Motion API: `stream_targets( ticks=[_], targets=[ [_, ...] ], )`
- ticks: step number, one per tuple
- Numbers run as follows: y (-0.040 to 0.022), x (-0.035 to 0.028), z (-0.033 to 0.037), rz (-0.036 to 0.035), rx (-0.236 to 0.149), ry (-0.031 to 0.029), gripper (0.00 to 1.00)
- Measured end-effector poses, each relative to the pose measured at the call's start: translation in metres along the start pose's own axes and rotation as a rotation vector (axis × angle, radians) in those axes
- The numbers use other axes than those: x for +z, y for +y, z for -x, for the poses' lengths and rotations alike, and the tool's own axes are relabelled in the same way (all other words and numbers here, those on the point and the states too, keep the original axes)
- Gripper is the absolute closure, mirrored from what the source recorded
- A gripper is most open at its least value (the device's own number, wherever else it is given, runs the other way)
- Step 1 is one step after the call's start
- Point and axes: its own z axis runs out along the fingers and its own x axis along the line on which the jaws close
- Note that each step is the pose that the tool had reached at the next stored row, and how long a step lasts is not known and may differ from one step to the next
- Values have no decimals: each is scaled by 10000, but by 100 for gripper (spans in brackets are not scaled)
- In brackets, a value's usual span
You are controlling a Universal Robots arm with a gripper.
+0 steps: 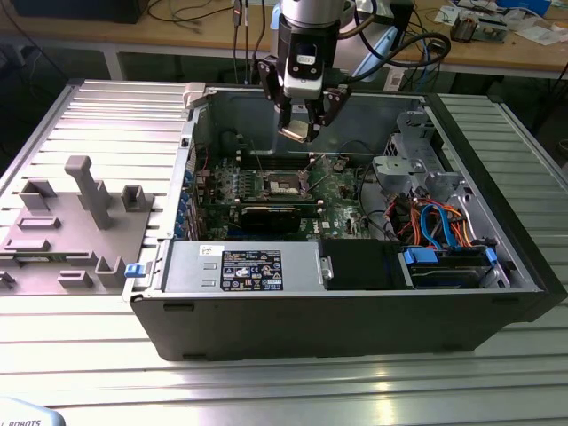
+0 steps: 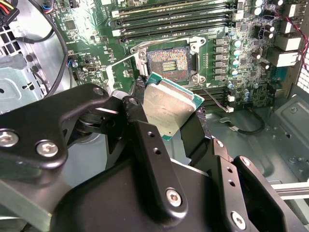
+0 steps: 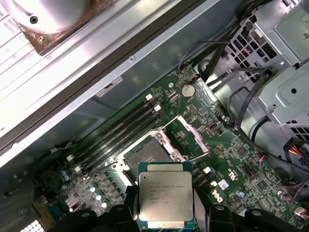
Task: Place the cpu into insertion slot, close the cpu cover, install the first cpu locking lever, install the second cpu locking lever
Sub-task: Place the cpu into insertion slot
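Above the open computer case (image 1: 311, 324), the gripper (image 1: 302, 131) is clamped on the cpu (image 2: 170, 107), its fingers (image 2: 195, 128) pinching opposite edges. The square chip is held clear of the green motherboard (image 2: 244, 92), metal face turned to both wrist views, above the bare insertion slot (image 2: 168, 63). The cpu cover (image 3: 173, 146) stands flipped open beside the slot.

The arm (image 1: 306, 18) comes down almost vertically, its wrist (image 1: 303, 62) pointing downward over the case (image 1: 311, 328), near the far edge in the exterior view. The gripper (image 1: 300, 131) hangs in the air. Its two black fingers (image 2: 195, 130) are clamped on opposite edges of the cpu (image 2: 166, 108), which is held slightly tilted.
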Motion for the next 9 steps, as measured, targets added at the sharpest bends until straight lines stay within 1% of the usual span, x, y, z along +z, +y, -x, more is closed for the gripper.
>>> stream_targets(
  ticks=[9],
  targets=[
    [0, 0, 0, 2, 110, -7, 46]
  ],
)
